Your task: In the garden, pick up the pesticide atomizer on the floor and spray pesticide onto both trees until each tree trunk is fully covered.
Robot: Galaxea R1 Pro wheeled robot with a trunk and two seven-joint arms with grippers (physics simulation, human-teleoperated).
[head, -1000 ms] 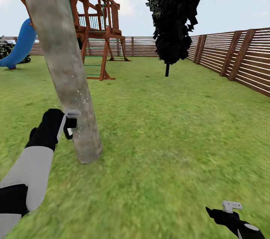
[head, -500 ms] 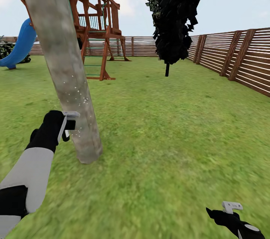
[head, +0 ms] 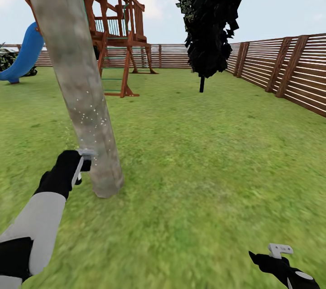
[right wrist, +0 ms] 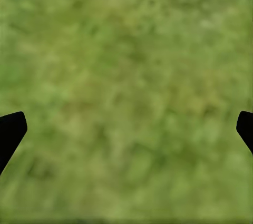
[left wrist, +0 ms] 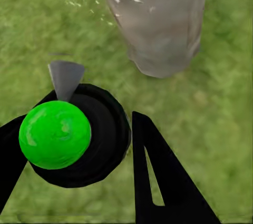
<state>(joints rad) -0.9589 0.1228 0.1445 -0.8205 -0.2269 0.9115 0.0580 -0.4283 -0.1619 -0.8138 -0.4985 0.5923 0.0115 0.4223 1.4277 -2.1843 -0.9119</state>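
From my head camera the tree trunk (head: 77, 76) runs out past the top edge, so I can't see its crown. The pesticide atomizer (head: 83, 158) is mostly hidden behind my left end effector (head: 81, 162); I make out only a dark sliver. On the left wrist feed its body shows around the green top (left wrist: 55, 134). My right end effector (head: 280, 250) is cut off at the bottom corner. The right wrist feed shows only blurred grass (right wrist: 126, 87) and two fingertips (right wrist: 10, 129) clipped by the edges.
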